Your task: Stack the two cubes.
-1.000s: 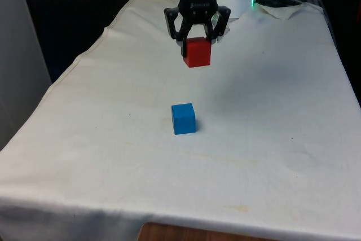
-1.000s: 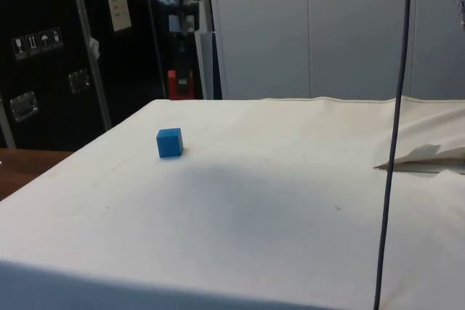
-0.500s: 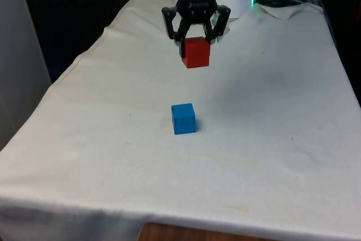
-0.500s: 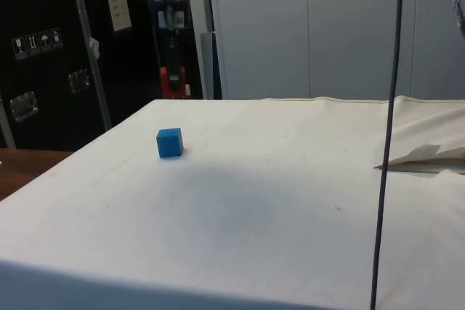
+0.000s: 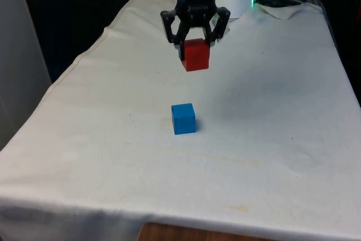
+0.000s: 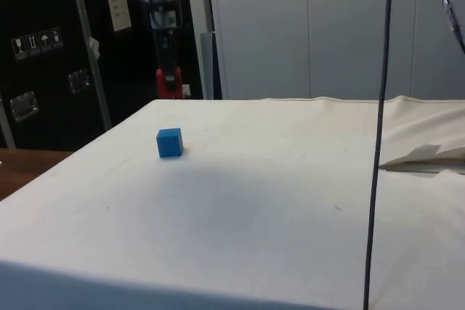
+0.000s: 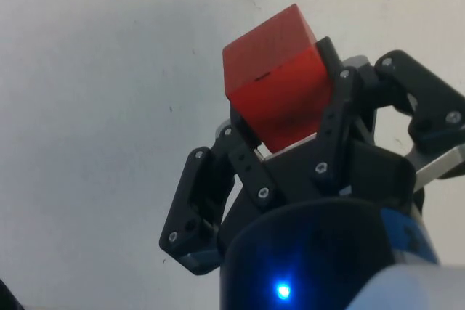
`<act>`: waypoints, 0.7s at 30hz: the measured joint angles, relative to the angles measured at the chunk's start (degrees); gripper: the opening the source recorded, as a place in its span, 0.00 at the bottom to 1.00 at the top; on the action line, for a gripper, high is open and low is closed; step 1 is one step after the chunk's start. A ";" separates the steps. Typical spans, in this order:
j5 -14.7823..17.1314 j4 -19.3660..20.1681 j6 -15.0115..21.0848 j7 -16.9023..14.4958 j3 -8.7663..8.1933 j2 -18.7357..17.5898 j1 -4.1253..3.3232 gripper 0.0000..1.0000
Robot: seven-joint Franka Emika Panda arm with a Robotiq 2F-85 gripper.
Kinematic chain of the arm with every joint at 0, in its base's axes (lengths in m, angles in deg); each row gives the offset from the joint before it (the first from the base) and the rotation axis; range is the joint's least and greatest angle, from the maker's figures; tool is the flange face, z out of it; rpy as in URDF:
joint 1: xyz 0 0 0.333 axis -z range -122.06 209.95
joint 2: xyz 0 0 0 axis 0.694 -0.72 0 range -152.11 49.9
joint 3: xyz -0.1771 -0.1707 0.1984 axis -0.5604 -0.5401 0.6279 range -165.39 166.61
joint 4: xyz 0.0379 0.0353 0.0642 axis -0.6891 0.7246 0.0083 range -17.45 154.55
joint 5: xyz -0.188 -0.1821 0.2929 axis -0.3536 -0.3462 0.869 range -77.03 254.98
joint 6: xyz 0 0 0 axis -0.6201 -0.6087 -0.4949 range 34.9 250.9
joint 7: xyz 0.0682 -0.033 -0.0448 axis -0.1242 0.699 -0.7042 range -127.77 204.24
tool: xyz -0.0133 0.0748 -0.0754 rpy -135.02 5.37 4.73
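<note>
Two cubes in play on one white-cloth-covered desk (image 5: pixel 271 139). Black two-finger gripper (image 5: pixel 194 42) hangs in the air roughly over the blue cube, clamped on the small red cube (image 5: pixel 195 55) (wrist view confirms: fingers (image 7: pixel 338 117) pressed against opposite faces of the cube (image 7: pixel 278 85), top of the cube tucked between them). Red cube is clear of the cloth, sitting slightly rotated in the grasp. Small blue cube (image 5: pixel 184 118) rests flat on the desk near its middle, roughly beneath the red one, well apart. Side view: blue cube (image 6: pixel 170 142) on the cloth, red cube (image 6: pixel 168 80) held roughly above the blue one.
</note>
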 measured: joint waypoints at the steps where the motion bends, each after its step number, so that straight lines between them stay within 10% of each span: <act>1: 0.00 -0.46 -0.52 0.00 0.00 -0.29 0.00 0.00; 21: 1.49 -7.79 -3.61 0.11 -0.34 -6.25 0.34 0.00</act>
